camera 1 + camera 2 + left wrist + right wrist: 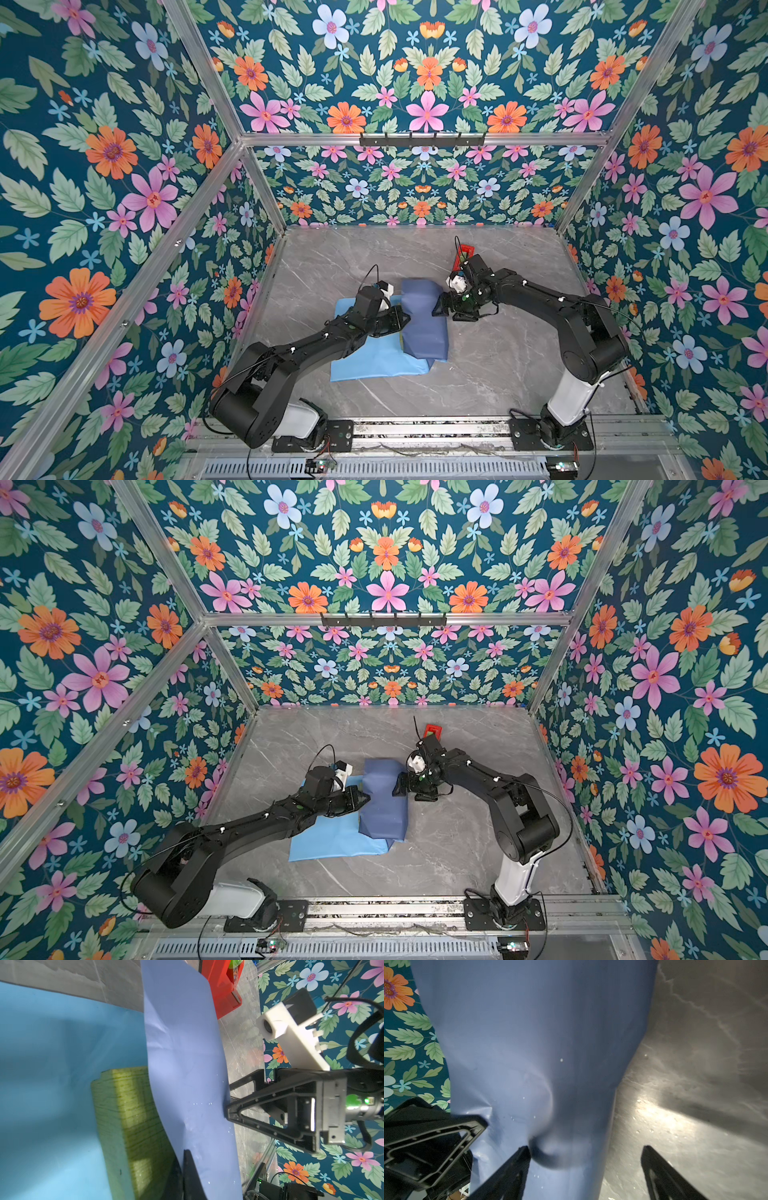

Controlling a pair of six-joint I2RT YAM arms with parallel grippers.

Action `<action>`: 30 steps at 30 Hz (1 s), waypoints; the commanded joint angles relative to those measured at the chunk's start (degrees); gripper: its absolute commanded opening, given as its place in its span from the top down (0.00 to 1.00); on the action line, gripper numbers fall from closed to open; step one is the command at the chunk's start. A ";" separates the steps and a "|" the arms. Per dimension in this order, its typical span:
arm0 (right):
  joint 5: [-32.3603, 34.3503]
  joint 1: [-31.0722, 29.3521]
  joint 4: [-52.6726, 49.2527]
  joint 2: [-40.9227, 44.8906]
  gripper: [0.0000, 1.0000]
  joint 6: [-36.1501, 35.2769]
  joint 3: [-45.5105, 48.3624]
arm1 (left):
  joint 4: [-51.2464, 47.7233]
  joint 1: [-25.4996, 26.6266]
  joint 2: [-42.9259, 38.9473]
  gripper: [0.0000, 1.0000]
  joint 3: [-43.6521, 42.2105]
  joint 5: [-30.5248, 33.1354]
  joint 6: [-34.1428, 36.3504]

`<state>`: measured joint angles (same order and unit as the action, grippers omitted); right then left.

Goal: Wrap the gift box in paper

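While the left claw (402, 321), pressed together, holds the sky-and-slate-blue paper sheet (424, 328) over the olive-green squarish gift box (128, 1126) on the grey marbled surface (498, 365), the spread right claw (585, 1148), one finger denting the flap, ought to press it gently down the side.

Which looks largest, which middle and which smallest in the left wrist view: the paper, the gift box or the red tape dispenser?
1. the paper
2. the gift box, partly under the paper
3. the red tape dispenser, which is farther off and cut by the frame edge, so its true size is unsure
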<state>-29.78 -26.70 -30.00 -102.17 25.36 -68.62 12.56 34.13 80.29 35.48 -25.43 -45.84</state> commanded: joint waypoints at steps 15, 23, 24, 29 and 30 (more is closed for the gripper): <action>-1.03 0.01 -1.95 0.47 0.15 -0.56 -1.69 | -0.69 -0.33 -1.89 1.00 -0.86 0.82 1.29; -0.38 0.01 -1.67 -1.29 0.19 -0.54 -1.12 | -1.13 -0.56 -2.38 1.00 -1.73 1.25 1.44; -0.20 0.04 -1.73 -1.49 0.19 -0.58 -1.08 | -1.28 -0.56 -2.55 1.00 -1.82 1.35 1.41; 0.50 -0.02 -2.16 -2.06 0.21 -0.98 -0.99 | -2.04 -0.56 -2.88 0.98 -2.00 1.92 1.67; 0.87 -0.02 -2.26 -2.12 0.22 -1.09 -0.89 | -2.47 -0.56 -3.08 0.95 -1.91 2.18 1.94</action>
<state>-30.89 -26.65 -31.05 -103.98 25.19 -69.69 11.51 33.65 77.71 33.47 -24.14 -44.82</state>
